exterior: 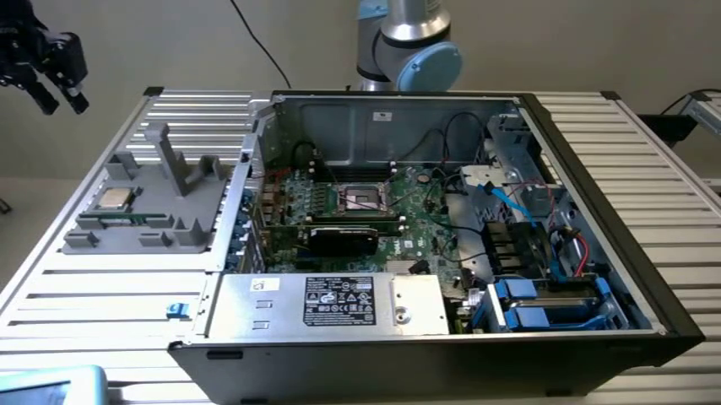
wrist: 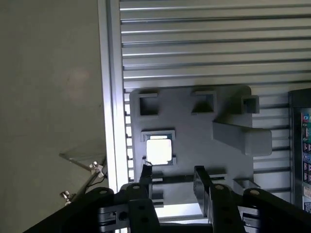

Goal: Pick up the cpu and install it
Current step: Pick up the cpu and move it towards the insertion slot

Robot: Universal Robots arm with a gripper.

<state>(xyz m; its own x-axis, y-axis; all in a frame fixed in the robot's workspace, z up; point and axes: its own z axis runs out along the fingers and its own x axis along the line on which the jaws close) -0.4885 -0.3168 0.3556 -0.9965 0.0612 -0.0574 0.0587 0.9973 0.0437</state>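
Cpu [exterior: 116, 199] on tray [exterior: 186, 207], claw [exterior: 46, 72] well apart

cpu [exterior: 115, 199] on holder [exterior: 169, 207] | holder at exterior view's left of case [exterior: 394, 126]

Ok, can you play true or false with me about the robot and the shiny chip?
1. The cpu lies on the grey holder. True.
2. The fingers are squeezing the cpu. False: they stand apart with nothing between them, up above it.
3. The computer case is open, so its insides show. True.
4. The cpu sits in the socket. False: it is on the holder, outside the case.
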